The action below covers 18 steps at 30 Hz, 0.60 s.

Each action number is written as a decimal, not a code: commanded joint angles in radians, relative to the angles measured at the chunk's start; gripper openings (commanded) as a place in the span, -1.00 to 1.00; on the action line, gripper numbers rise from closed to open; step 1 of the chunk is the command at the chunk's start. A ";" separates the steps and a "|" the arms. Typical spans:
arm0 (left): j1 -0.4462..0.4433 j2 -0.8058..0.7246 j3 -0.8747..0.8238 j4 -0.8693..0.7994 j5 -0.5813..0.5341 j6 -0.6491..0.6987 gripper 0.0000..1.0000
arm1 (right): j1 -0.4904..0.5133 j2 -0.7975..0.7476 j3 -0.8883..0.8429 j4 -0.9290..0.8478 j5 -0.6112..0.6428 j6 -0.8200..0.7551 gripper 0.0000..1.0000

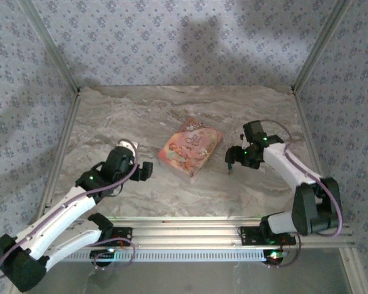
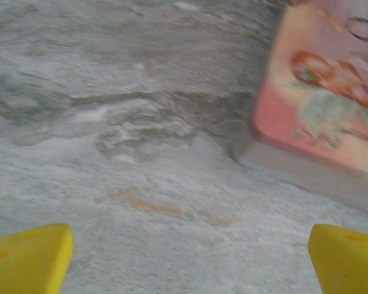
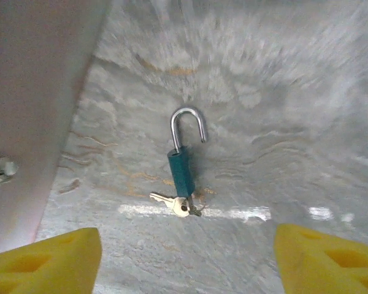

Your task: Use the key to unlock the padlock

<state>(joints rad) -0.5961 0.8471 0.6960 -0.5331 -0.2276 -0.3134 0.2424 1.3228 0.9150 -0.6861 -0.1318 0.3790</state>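
Where the right gripper (image 3: 184, 264) hangs low over the marble tabletop (image 3: 282, 92), the padlock (image 3: 182, 168) lies flat on the stone just ahead of it, roughly in line with the gap between the two yellow fingertips (image 3: 46, 260). Its body is a dark blue-green, and its steel loop points away from the gripper. One leg of the loop sits in the body while the hooked end stands free of it, so the lock lies open. The key (image 3: 172, 202), small and pale, lies crosswise at the near end of the body and touches it; whether its blade sits in the keyhole I cannot tell. The right fingers are spread wide and have hold of nothing. A blurred pale surface runs down the left side of that wrist's view, and I cannot make out what it is.

From above, the right gripper (image 1: 231, 160) sits just to the right of the pink picture-printed box (image 1: 190, 146), which lies flat near the middle of the table. The left gripper (image 1: 146, 170) is on the box's other side, near it but apart from it. From the left wrist, its yellow fingertips (image 2: 27, 260) stand far apart with only bare marble between them, gripping nothing, and a corner of the box (image 2: 322, 98) lies ahead to the right.
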 commanded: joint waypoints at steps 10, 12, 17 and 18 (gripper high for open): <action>0.396 0.145 0.001 0.272 0.100 0.355 0.96 | -0.048 -0.352 -0.335 0.457 0.489 -0.211 1.00; 0.469 0.147 -0.060 0.362 0.108 0.322 0.96 | -0.049 -0.349 -0.407 0.574 0.523 -0.281 1.00; 0.571 0.099 -0.281 0.671 0.126 0.263 0.96 | -0.074 -0.284 -0.517 0.831 0.554 -0.362 1.00; 0.574 0.095 -0.313 0.734 0.115 0.263 0.96 | -0.085 -0.274 -0.552 0.915 0.530 -0.365 1.00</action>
<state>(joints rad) -0.0326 0.9703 0.4446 -0.0341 -0.1196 -0.0494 0.1757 1.0340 0.4175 -0.0513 0.3634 0.0937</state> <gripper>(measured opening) 0.979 0.999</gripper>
